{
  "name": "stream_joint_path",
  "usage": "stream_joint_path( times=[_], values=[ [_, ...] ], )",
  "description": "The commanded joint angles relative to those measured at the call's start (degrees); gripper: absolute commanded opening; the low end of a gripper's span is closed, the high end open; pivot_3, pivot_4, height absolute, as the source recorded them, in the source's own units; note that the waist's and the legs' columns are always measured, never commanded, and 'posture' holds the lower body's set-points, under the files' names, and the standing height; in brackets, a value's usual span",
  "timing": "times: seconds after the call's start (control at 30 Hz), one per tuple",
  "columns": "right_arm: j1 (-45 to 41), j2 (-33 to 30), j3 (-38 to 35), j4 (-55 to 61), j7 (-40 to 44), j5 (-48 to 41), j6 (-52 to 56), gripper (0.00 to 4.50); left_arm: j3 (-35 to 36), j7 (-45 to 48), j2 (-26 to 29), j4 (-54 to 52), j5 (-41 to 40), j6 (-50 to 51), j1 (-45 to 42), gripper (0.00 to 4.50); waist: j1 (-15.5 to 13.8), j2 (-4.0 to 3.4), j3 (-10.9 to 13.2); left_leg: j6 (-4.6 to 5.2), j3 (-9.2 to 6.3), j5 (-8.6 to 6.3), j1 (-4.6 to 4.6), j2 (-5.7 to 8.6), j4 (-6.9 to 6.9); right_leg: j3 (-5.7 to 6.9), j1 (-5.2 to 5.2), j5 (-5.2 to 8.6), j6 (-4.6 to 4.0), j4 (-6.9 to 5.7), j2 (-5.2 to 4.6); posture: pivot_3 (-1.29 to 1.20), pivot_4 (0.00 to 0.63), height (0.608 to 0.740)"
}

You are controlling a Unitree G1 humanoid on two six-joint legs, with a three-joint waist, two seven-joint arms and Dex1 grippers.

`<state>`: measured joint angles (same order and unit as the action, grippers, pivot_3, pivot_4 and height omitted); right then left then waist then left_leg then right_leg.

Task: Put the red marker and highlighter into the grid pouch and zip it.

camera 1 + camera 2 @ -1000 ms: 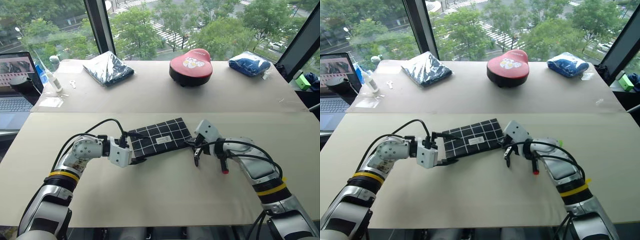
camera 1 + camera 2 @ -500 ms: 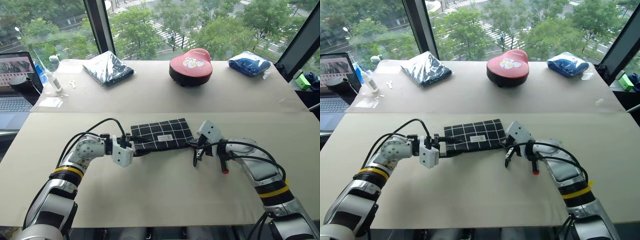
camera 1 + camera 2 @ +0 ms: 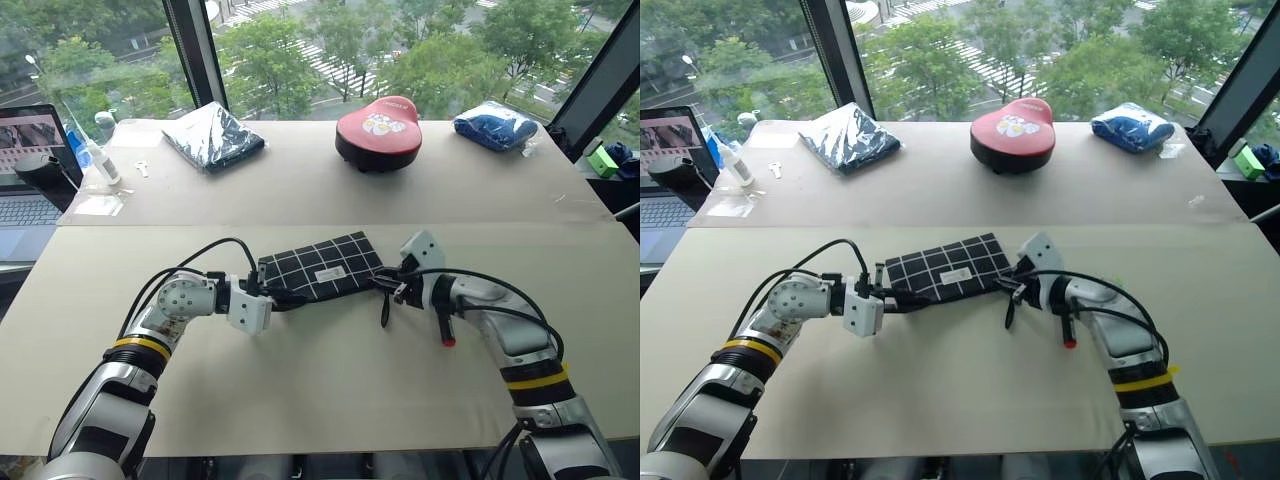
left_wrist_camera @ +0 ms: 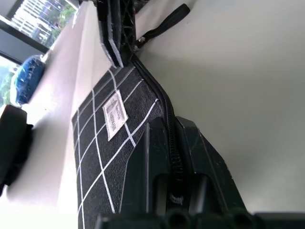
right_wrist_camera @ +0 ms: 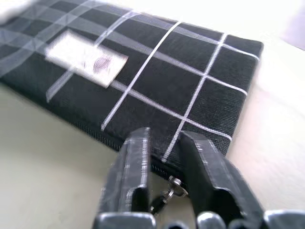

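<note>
Black fabric crossed with white grid lines marks the grid pouch [image 3: 318,269], which lies flat on the pale counter [image 3: 330,390] between the two arms, its small white label [image 3: 327,274] facing up. The left arm reaches in from the left with its elbow bent and its forearm running across toward the pouch; the left pincer [image 3: 283,295] points to the right and slightly down, its two black fingers [image 4: 190,157] pressed together on the pouch's zipper edge at the left end, as the left wrist view shows the zipper teeth running between them. The right arm comes in from the right, forearm angled inward, with the right pincer [image 3: 395,285] at the pouch's right end, pointing left. In the right wrist view its fingers [image 5: 209,167] stand a little apart, straddling the metal zipper pull [image 5: 167,193] at the pouch's corner without plainly clamping it. A black pull strap [image 3: 384,308] hangs down from that end onto the counter. The zipper looks closed along the edge that can be seen. Farther back on the counter sit a red rounded case [image 3: 378,132], a dark plastic-wrapped bundle [image 3: 213,135] and a blue bundle [image 3: 494,125], all well apart from the pouch.
</note>
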<state>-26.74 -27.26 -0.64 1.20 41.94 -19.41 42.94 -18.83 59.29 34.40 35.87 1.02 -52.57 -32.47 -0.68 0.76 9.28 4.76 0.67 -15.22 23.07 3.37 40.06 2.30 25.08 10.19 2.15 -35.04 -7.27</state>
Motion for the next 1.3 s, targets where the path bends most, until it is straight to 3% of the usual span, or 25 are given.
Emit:
stream_joint_path(
  times=[0.03, 0.17, 0.27, 0.4, 0.6, 1.27, 1.3],
  values=[
    [-1.1, -2.7, -10.8, 7.7, 2.9, -13.2, 10.7, 2.47, 2.4, -2.2, -0.6, -3.2, -2.0, 6.4, 1.9, 0.0, 0.0, 0.0, 0.0, -0.12, -0.01, 0.07, -0.01, -0.01, 0.0, 0.01, 0.0, 0.0, 0.0, 0.01, 0.0, 0.0, 0.15, 0.74],
    [1.2, -6.3, -14.2, 11.4, 2.1, -16.1, 13.9, 2.47, 5.9, -6.0, -2.9, -8.8, -5.4, 17.1, 3.4, 0.0, -0.1, 0.0, 0.0, 0.08, -0.07, -0.06, 0.02, -0.01, -0.06, 0.02, 0.02, 0.0, 0.01, 0.03, -0.03, 0.0, 0.15, 0.74],
    [5.9, -9.4, -11.0, 15.3, 2.0, -14.4, 13.5, 2.47, 7.8, -8.1, -5.0, -13.4, -7.6, 24.5, 4.6, 0.0, -0.1, 0.01, 0.0, 0.09, -0.08, -0.06, 0.06, 0.0, -0.03, 0.02, 0.01, 0.0, 0.01, 0.04, -0.03, 0.0, 0.15, 0.74],
    [6.0, -8.0, -4.7, 14.4, -2.7, -9.8, 11.1, 2.47, 8.7, -8.6, -6.2, -17.0, -8.4, 29.1, 5.8, 0.0, 0.5, 0.0, 0.0, 0.05, -0.04, -0.04, 0.02, -0.02, -0.02, -0.03, 0.02, 0.0, 0.01, 0.02, -0.03, 0.0, 0.15, 0.74],
    [1.0, -5.1, 1.9, 6.6, -7.0, -1.5, 3.8, 2.47, 9.0, -8.0, -6.5, -18.8, -8.3, 30.7, 7.1, 0.0, 0.6, 0.01, 0.0, -0.07, 0.0, 0.04, 0.01, -0.04, -0.02, -0.06, 0.05, 0.0, 0.0, 0.0, 0.04, 0.0, 0.15, 0.74],
    [-8.6, 1.8, 6.2, -12.6, -5.3, 6.2, -6.6, 2.47, 10.5, -9.4, -8.5, -20.9, -8.7, 31.8, 9.7, 0.0, 0.2, 0.0, 0.0, -0.19, 0.01, 0.11, 0.04, 0.01, -0.02, -0.05, 0.05, 0.0, 0.0, 0.03, 0.02, 0.0, 0.15, 0.74],
    [-8.6, 2.0, 5.9, -12.5, -5.0, 5.9, -7.0, 2.23, 10.5, -9.5, -8.6, -20.9, -8.7, 31.8, 9.8, 0.0, 0.2, 0.0, 0.0, -0.19, 0.01, 0.11, 0.04, 0.0, -0.02, -0.05, 0.06, 0.0, -0.01, 0.03, 0.02, 0.0, 0.15, 0.74]
  ],
)
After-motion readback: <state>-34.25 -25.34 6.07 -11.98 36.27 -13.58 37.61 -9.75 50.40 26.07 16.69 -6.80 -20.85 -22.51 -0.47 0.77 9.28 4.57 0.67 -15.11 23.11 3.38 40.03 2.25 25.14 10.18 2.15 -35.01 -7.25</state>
